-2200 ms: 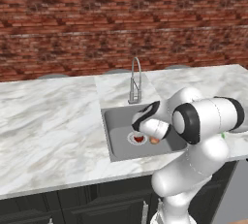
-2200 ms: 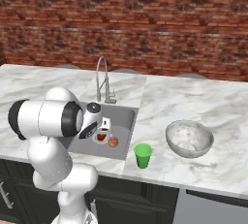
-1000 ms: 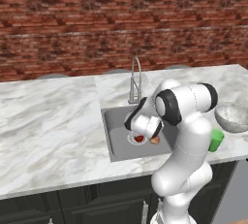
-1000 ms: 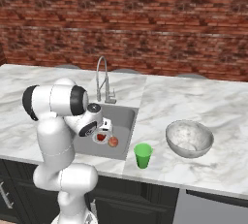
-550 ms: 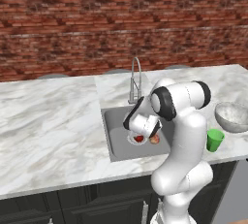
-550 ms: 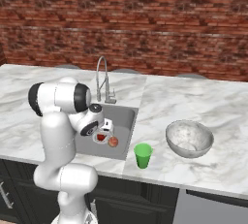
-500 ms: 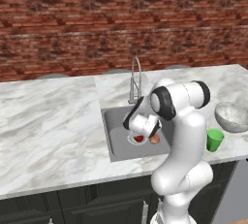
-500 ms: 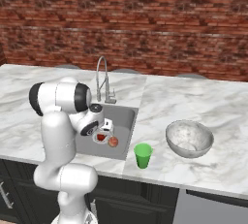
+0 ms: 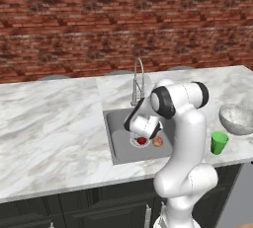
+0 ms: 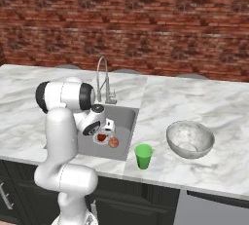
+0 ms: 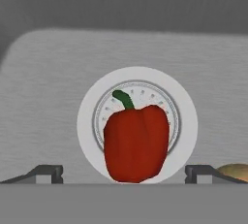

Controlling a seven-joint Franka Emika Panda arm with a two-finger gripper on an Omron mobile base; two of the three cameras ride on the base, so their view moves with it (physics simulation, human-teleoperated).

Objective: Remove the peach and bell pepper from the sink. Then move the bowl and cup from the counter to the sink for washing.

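The dark red bell pepper (image 11: 135,143) lies on the round drain (image 11: 137,80) of the grey sink (image 11: 43,97). My gripper (image 11: 123,173) hangs open just above it, one fingertip (image 11: 46,172) on each side and apart from it. The peach (image 11: 236,171) peeks in beside the right fingertip. From the base, the pepper (image 9: 142,141) and peach (image 9: 157,142) lie side by side in the sink (image 9: 116,143) under my hand (image 9: 143,126). The green cup (image 10: 143,156) and the silvery bowl (image 10: 189,139) stand on the marble counter (image 10: 194,102) right of the sink (image 10: 124,119).
The arched chrome faucet (image 9: 138,81) rises behind the basin, close to my forearm. A brick wall (image 9: 74,24) backs the counter. Wide bare marble (image 9: 49,128) spreads to the left of the sink.
My arm has straightened up over the sink and the hand has come down closer to the bell pepper. The jaws have stayed open, and the fruits, cup and bowl have not moved.
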